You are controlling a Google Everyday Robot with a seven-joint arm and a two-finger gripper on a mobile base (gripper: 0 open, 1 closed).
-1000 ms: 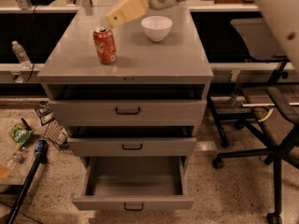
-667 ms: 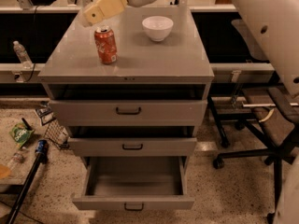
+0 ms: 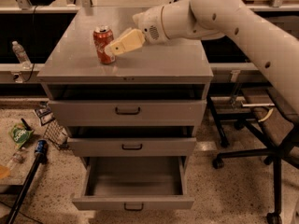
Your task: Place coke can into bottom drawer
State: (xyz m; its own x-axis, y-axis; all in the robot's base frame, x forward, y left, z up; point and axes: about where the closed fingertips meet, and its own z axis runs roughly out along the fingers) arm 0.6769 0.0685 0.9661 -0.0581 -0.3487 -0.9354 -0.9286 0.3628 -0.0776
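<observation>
The coke can (image 3: 100, 43), red with a silver top, stands upright on the left half of the grey cabinet top (image 3: 159, 62). My gripper (image 3: 112, 49), cream coloured, reaches in from the right at the can's height. Its tip lies against the can's right side and overlaps it. The white arm crosses the back right of the cabinet top. The bottom drawer (image 3: 135, 178) is pulled out below, deep, with nothing inside and a small dark handle on its front.
The top drawer (image 3: 127, 111) and middle drawer (image 3: 131, 146) stand slightly out. A clear plastic bottle (image 3: 19, 54) stands on a ledge at left. An office chair (image 3: 275, 143) is at right. Litter and a black pole (image 3: 25, 183) lie on the floor at left.
My gripper has come down from above and behind the can to its right side. The arm now covers the spot where the white bowl stood. The can has not moved.
</observation>
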